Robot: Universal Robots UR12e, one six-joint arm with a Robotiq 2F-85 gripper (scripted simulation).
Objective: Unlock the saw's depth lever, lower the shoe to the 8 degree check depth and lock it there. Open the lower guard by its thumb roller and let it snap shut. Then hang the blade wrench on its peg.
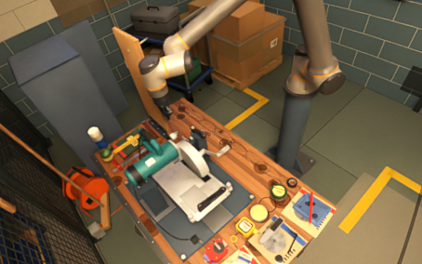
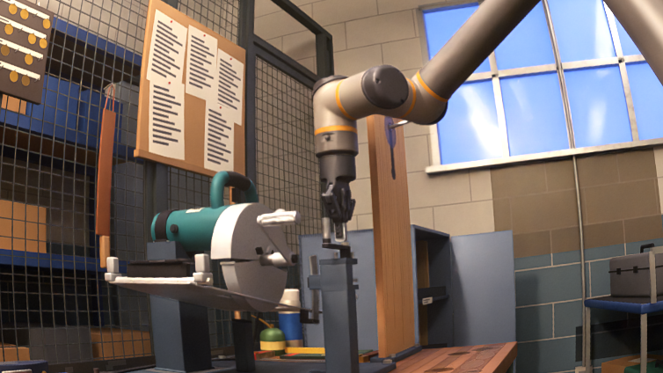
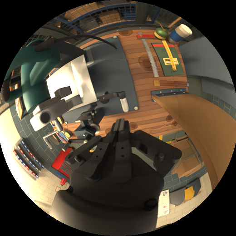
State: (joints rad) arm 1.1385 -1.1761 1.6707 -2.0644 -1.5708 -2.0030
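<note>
The blade wrench is not something I can pick out anywhere on the bench. Its peg [image 2: 398, 123] sticks out near the top of the upright wooden board [image 2: 390, 236], partly behind my arm. The teal circular saw [image 1: 153, 160] sits clamped on a grey stand, with its white shoe [image 1: 197, 188] tilted and its guard [image 2: 252, 278] under the blade housing. A grey lever [image 3: 123, 103] points out from the saw's side over the bench. My gripper [image 2: 334, 239] hangs closed and empty between the saw and the board, just above a grey post [image 2: 337, 306].
A blue-and-white cup [image 1: 97, 137] and a green ball [image 1: 107, 152] stand at the bench's far corner, beside a yellow square [image 3: 169, 57] and a steel ruler [image 3: 151, 59]. Tapes and blade packs crowd the near end [image 1: 274, 218]. A wire cage runs along the left.
</note>
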